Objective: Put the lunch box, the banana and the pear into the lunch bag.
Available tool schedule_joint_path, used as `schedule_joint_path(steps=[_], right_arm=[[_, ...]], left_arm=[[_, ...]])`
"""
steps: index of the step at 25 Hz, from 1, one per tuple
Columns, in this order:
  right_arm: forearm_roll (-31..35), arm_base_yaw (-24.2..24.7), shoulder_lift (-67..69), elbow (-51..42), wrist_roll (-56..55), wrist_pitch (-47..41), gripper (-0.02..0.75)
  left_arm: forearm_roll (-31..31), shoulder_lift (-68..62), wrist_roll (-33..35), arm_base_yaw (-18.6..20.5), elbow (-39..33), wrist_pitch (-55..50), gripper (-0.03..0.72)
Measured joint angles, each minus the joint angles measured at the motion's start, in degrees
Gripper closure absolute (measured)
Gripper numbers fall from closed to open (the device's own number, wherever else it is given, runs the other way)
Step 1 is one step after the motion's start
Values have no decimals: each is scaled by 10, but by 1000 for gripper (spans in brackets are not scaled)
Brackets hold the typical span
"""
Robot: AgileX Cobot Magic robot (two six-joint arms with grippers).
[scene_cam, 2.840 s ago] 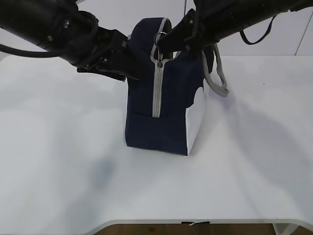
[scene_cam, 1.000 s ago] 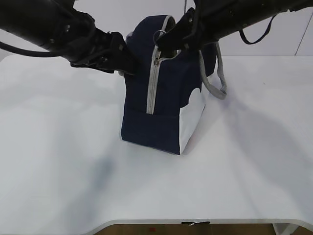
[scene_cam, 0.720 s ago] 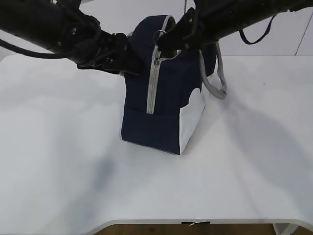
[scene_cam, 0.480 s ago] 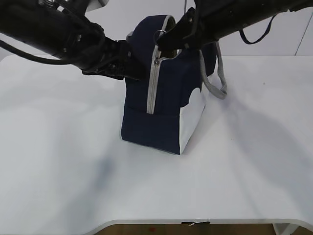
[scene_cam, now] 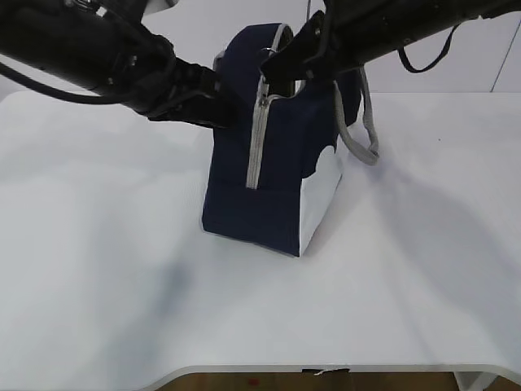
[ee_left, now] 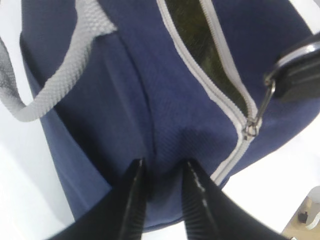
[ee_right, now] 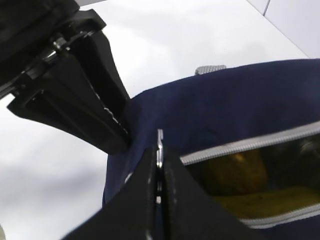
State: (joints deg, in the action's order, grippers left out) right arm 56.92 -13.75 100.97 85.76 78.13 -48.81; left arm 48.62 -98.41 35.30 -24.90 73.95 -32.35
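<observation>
Lunch bag [scene_cam: 273, 155] stands upright mid-table [scene_cam: 98, 269], long axis running away from the camera, zipper end panel facing it. Yellow fruit shows through the open top.

Risk: bag tips or drags if the arms pull unevenly.

Left gripper [ee_left: 161, 172] jaws pinch a fold of the bag's navy fabric.

Right gripper [ee_right: 158, 165] jaws are pressed together on the ring pull [ee_left: 266, 95]; it may slip out.

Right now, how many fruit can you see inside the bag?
2. Through the open zip of the lunch bag, a squat yellow pear sits above a longer yellow shape, likely the banana. The lunch box isn't visible; more may be hidden.
</observation>
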Motion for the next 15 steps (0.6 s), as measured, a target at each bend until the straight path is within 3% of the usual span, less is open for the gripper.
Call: schedule_joint_path(steps=[5,15], right_arm=[[0,0,0,0,0,0,731],[33,0,0,1,0,0,731]], left_arm=[[11,-4,17,0,0,0,675],[13,-6,19,0,0,-16,690]])
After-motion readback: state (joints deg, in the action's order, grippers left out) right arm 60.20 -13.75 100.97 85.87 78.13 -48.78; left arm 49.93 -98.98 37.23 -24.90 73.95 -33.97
